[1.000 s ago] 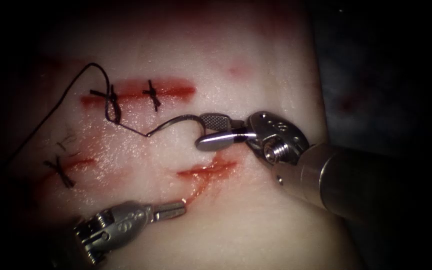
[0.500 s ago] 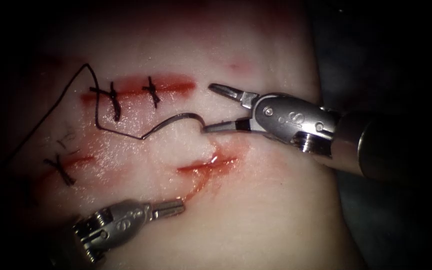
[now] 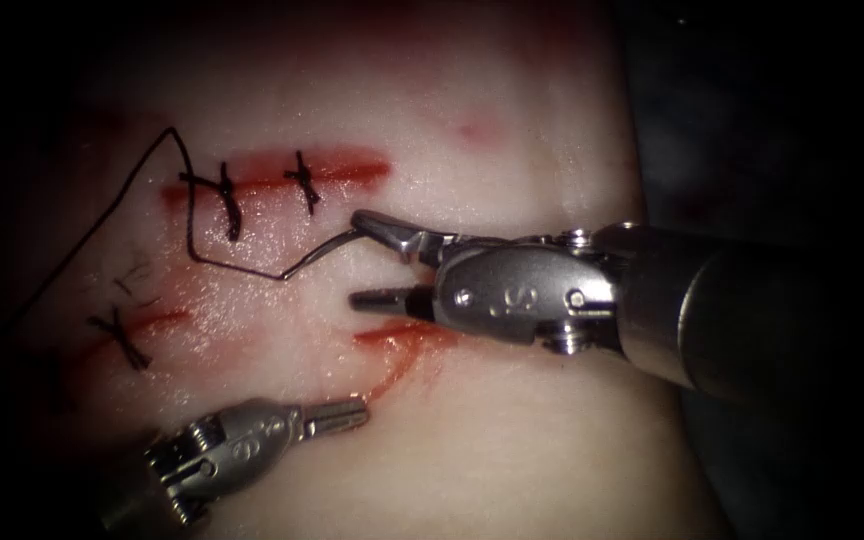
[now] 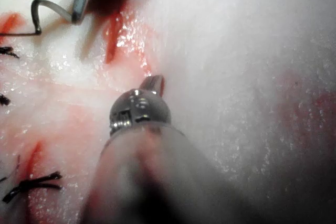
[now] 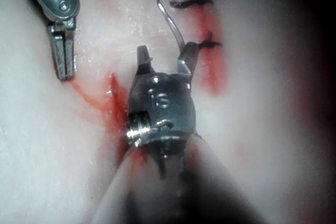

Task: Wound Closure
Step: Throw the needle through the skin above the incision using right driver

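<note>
Two grippers are working over one piece of tissue (image 3: 512,100). Three tied stitches are showing in the endoscope view: two (image 3: 227,200) (image 3: 304,182) crossing the far red cut (image 3: 352,165), one (image 3: 117,338) on the short cut at the near left. A fourth cut (image 3: 392,338), with no stitch across it, is lying in the middle, with red fluid (image 3: 387,385) trailing from it toward the near side.

One needle (image 3: 327,248) is lying on the tissue between the far cut and the open middle cut, not in the tissue as far as can be seen. One thread (image 3: 137,180) is running from its left end, looping far and left past the stitches.

The right gripper (image 3: 367,258) is coming in from the right with its jaws standing wide; the far jaw is clear above the needle's right part and the near jaw is apart from it, so nothing is clamped. Half a second ago it was further right, with its near jaw at the needle's end; now it is sitting further left, over the needle's right part.

The left gripper (image 3: 337,418) is resting at the near left, jaws closed together and holding nothing, just where it was before.
</note>
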